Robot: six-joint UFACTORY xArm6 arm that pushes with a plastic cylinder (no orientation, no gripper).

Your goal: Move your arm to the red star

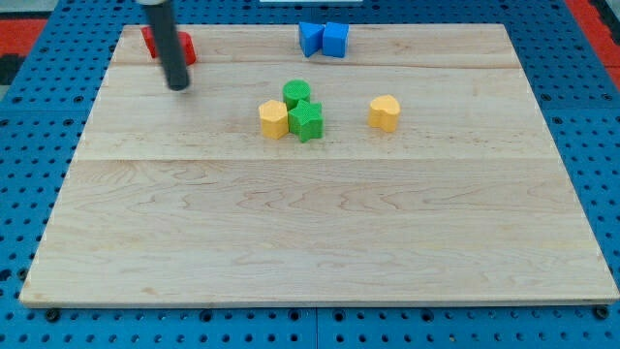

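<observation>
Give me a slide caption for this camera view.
My tip is moving just below the red block at the wooden board's top left corner.

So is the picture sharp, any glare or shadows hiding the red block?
Camera view: evenly lit, no strong glare on the board; blocks cast only faint, short shadows. My tip and the rod look slightly soft. The rod, not shadow, hides part of the red block, so its shape is unclear.

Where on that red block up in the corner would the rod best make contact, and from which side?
No gripping here: my tip can only touch or push. The red block shows on both sides of the rod, partly hidden, its shape unclear. My tip is moving just below it, so I'd probably meet its lower edge, coming from the view's bottom.
</observation>
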